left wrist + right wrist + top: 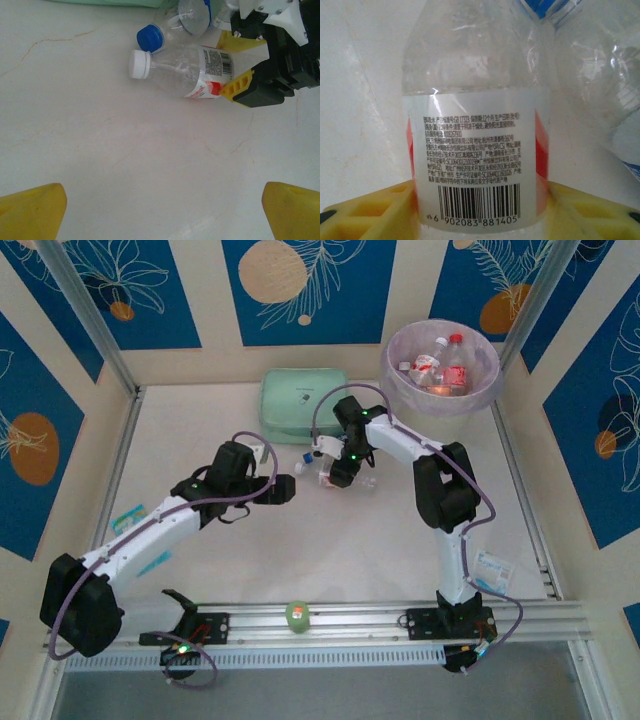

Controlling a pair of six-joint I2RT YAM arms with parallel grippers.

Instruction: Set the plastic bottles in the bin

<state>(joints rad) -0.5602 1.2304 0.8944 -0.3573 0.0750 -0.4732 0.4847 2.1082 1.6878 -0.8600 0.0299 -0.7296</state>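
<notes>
Mid-worktop, the right hand (223, 67) clasps a lying white-capped bottle (175, 75) across its red label, with a blue-capped bottle (167, 31) touching behind. The left hand (291, 490) hangs wide and empty. The likely next move is a further closing of the right hand on the bottle.

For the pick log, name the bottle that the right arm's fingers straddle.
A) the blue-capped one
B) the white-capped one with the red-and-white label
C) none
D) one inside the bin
B: in the left wrist view the yellow right fingers sit on either side of the labelled end of the white-capped bottle, which lies on the table beside the blue-capped bottle.
</notes>
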